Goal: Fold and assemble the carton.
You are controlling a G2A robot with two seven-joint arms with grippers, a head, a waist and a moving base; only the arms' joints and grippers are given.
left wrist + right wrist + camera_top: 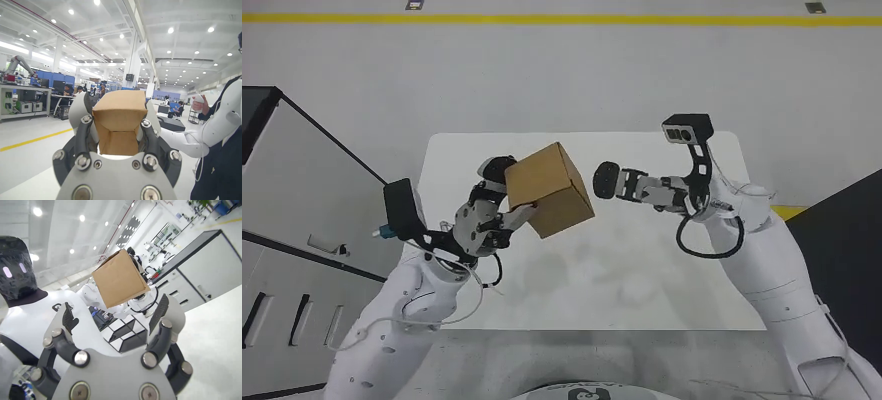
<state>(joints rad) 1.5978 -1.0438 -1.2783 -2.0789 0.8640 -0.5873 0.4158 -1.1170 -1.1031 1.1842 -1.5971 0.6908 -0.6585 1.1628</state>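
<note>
- Carton (552, 188): tilted cube, lifted above the table (642, 280).
- Left gripper (116, 106): pinching the carton across its flap end, which faces that wrist.
- Right gripper (604, 182): fingers spread, empty, just beside the opposite face, apart from it.
- Judgement: the carton lies straight ahead of the right gripper, so the free arm should press next.

The carton (550, 189), clamped aloft in the left tool (506, 192), blocks the tabletop's (642, 270) middle; a narrow gap parts it from the wide-spread right tool (603, 182); room lies beneath.
</note>
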